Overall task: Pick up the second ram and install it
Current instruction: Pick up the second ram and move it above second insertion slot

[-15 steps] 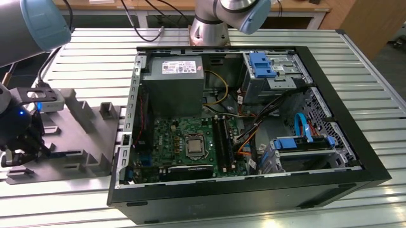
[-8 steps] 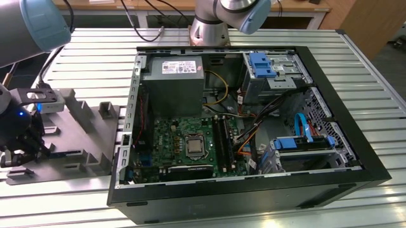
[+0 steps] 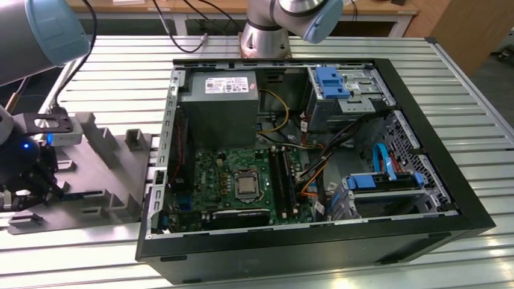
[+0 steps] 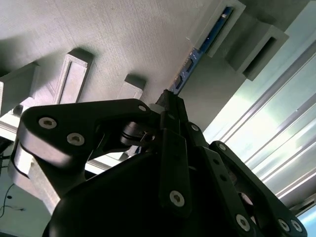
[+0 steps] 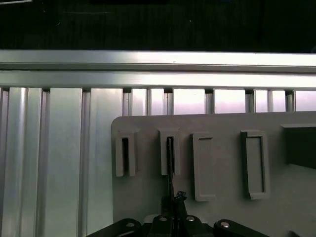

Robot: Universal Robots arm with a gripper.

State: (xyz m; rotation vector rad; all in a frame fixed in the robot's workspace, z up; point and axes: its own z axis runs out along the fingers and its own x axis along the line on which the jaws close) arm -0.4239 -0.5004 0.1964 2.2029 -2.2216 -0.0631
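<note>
The gripper (image 4: 170,104) is pinched onto the middle of the second ram (image 4: 196,55). The stick stands on edge in slotted blocks of the grey fixture (image 4: 98,29), presumably to expose its flat faces for grasping.

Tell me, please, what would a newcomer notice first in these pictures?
The open computer case lies in the middle of the slatted table, its motherboard exposed. Over the grey fixture at the exterior view's left, the gripper has its jaws shut on the second ram, which stands in a slot.
</note>
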